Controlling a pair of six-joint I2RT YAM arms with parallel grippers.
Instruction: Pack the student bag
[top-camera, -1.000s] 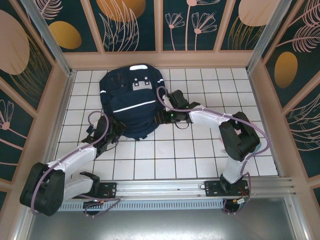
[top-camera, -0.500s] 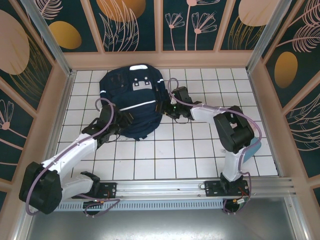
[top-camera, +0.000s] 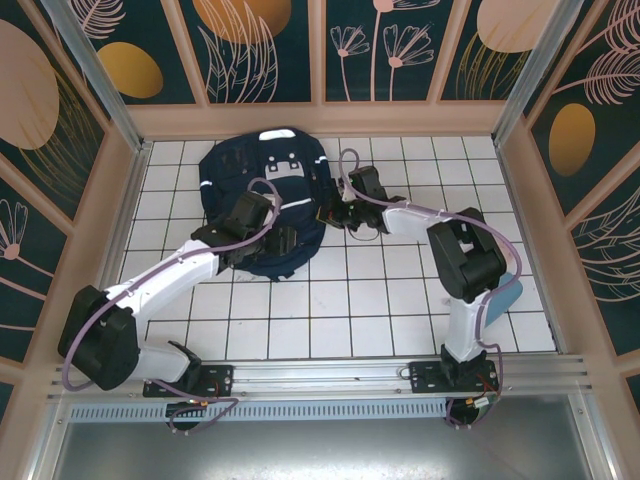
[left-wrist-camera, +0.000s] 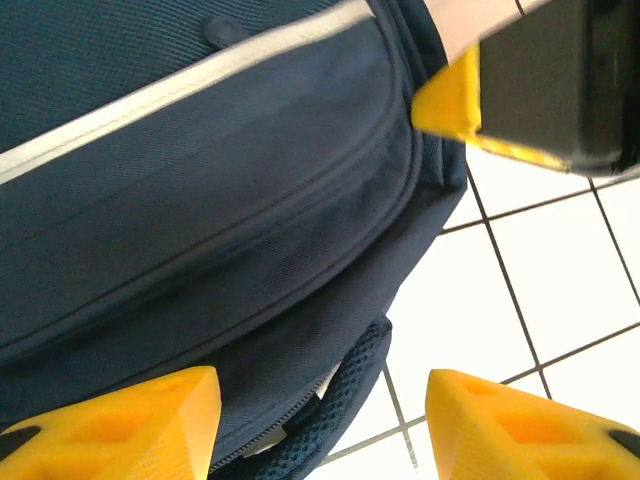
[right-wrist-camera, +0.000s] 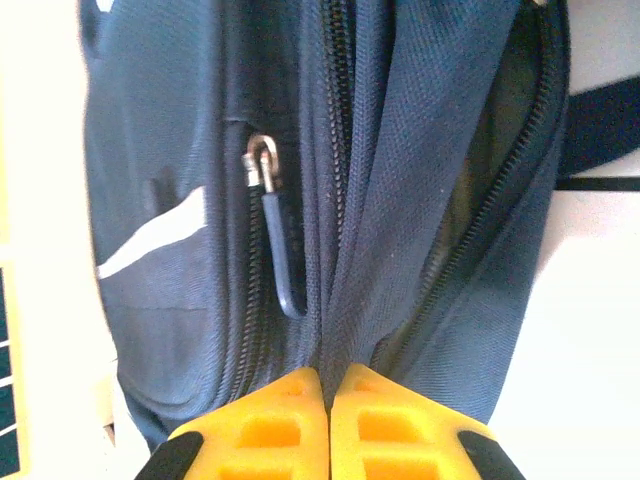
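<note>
Your student bag (top-camera: 225, 180) lies flat at upper centre of the overhead frame, on the white tiled table (top-camera: 380, 300). Your right gripper (right-wrist-camera: 328, 415) is at the bag's right edge, its yellow fingers pressed together on a ridge of navy fabric between two zipper tracks. A dark zipper pull (right-wrist-camera: 270, 235) hangs just left of that ridge. Your left gripper (left-wrist-camera: 320, 425) hovers over the bag's lower front, jaws spread wide with nothing between them but fabric and tile below. The white stripe (left-wrist-camera: 180, 95) crosses the upper left of that wrist view.
</note>
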